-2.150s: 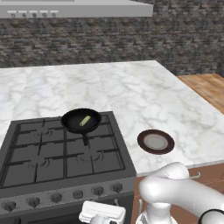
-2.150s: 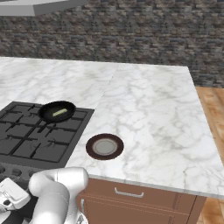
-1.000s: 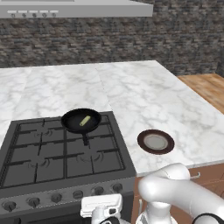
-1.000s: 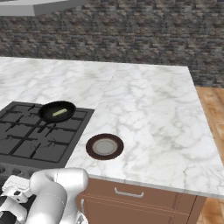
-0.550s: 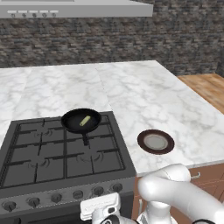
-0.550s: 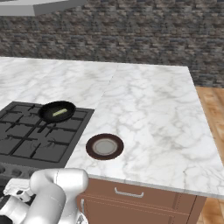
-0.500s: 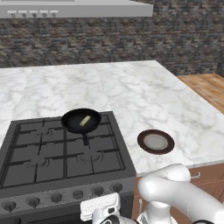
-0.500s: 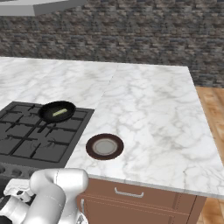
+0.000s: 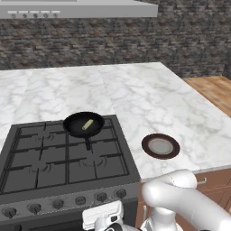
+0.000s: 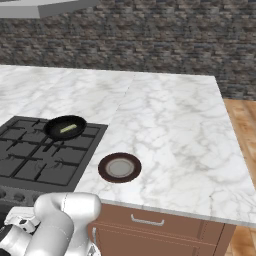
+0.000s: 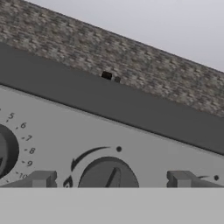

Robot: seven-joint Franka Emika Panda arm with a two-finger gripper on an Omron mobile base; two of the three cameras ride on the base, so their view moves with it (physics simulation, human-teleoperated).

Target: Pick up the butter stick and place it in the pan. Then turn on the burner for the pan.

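The butter stick (image 9: pixel 87 125) is seen lying inside the pan (image 9: pixel 84 125), which sits on the burner (image 9: pixel 85 131) at the cooktop's 1 o'clock corner. The gripper (image 11: pixel 109 181) is held open, empty, its fingers (image 11: pixel 41 179) flanking 1 knob (image 11: pixel 108 176) on the stove front. A wrong burner could be lit if this knob is not the pan's; the mapping cannot be told. A slip off the knob is also possible if the fingers close off-centre. Counted: 1 pan, 1 butter stick, 1 plate (image 9: pixel 160 146), 4 burners, 6 knobs.
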